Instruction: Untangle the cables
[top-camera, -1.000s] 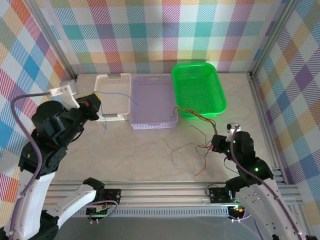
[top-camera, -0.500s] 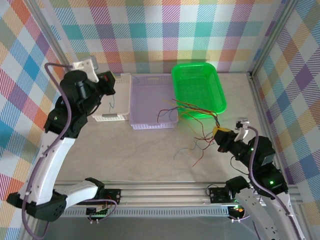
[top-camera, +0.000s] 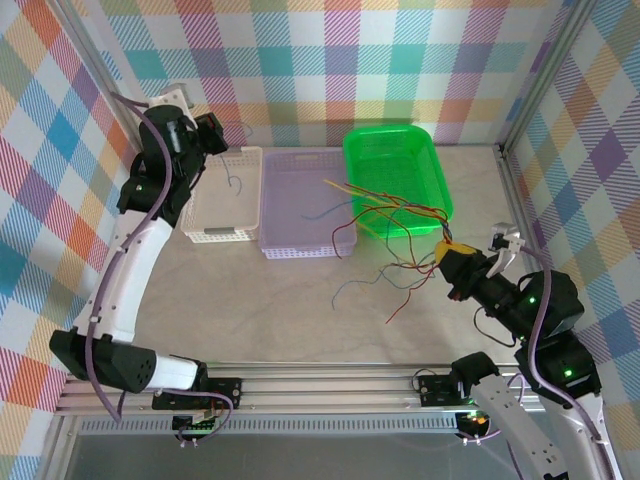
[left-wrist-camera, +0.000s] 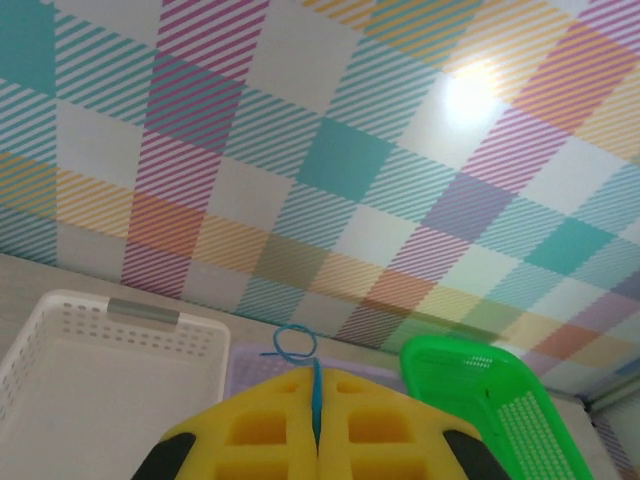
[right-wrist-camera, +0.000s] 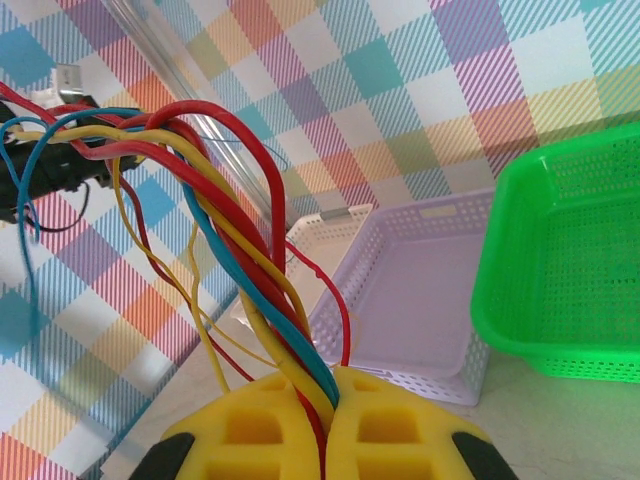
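Table (top-camera: 300, 320) with a white basket (top-camera: 215, 237), purple basket (top-camera: 300, 250) and green basket (top-camera: 440, 190) along the far edge. Near the right edge, the right gripper (top-camera: 447, 256) is clenched on a bundle of red, yellow and blue cables (right-wrist-camera: 275, 310) that fan over the green basket's near rim. Above the white basket, the left gripper (top-camera: 215, 133) pinches one blue cable (left-wrist-camera: 316, 392).

Blue cable (left-wrist-camera: 316, 395): one thin strand, clamped between the left fingers (left-wrist-camera: 250, 430), with a small loop curled just past their tips.
Bundle (right-wrist-camera: 272, 310): red, yellow and blue strands, pinched together between the right fingers (right-wrist-camera: 400, 435), fanned up and leftward from the tips.
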